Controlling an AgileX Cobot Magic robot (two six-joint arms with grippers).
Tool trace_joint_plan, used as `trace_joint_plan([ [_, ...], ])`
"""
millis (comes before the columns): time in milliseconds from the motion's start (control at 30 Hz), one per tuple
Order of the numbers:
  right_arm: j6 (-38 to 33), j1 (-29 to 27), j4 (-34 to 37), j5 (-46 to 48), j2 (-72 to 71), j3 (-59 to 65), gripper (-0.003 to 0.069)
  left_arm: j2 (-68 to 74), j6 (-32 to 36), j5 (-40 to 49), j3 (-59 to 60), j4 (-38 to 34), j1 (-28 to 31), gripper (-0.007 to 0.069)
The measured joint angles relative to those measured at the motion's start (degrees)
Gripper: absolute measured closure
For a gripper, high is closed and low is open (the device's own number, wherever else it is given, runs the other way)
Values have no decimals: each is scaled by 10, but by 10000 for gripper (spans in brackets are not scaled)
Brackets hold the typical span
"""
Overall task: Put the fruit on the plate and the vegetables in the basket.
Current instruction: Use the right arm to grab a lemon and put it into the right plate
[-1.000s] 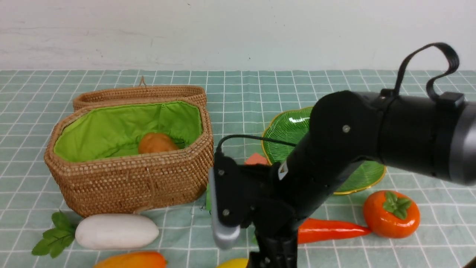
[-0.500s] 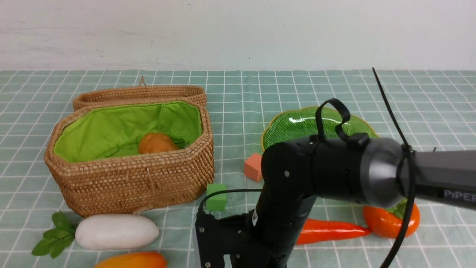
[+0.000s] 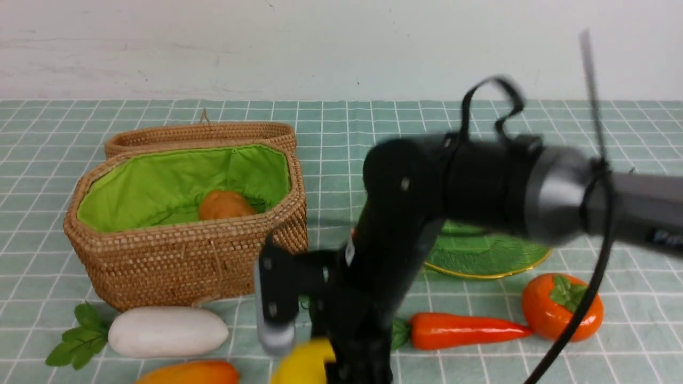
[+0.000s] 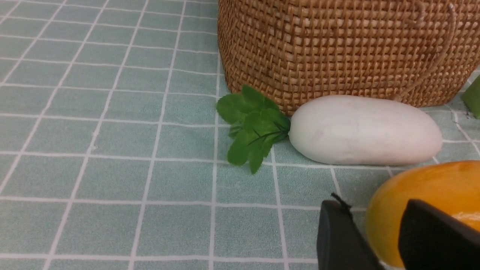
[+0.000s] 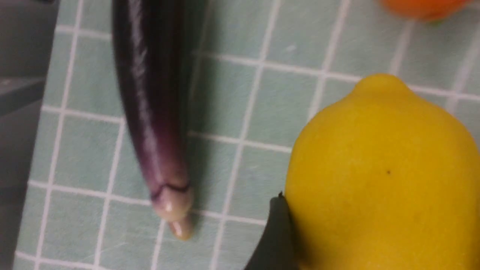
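Noted right gripper (image 3: 315, 368) swung left since a second ago, jaws clenched on the lemon (image 5: 378, 176), lifted mid-width at near edge of the desk (image 3: 480, 122); cannot tell jaw state of left gripper (image 4: 373, 221); judged lemon light, rigid, glossy, slip-prone: hold across the middle.

The blurred right gripper (image 3: 333, 368) hangs low with the yellow lemon (image 3: 301, 367) against its left side. The carrot (image 3: 469, 330) lies just to its right, the radish (image 3: 168, 330) farther to its left.

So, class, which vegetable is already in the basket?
The brown potato, on the green lining of the basket; the radish, carrot and eggplant lie outside on the tablecloth.
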Motion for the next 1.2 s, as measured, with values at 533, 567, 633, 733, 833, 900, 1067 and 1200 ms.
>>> trace_joint_plan([
  [533,259,-278,-12,-145,63,-106,78,0,0,0,0,0,0,386],
  [567,270,-282,-14,-148,72,-106,78,0,0,0,0,0,0,386],
  [633,292,-285,-23,-152,96,-106,78,0,0,0,0,0,0,386],
  [733,318,-286,-35,-159,123,-106,78,0,0,0,0,0,0,386],
  [833,352,-285,-40,-170,143,-106,78,0,0,0,0,0,0,386],
  [900,377,-285,-40,-177,148,-106,39,0,0,0,0,0,0,386],
  [1067,412,-287,-40,-180,146,-106,-20,0,0,0,0,0,0,386],
  [1200,435,-298,-44,-165,126,-106,8,0,0,0,0,0,0,386],
])
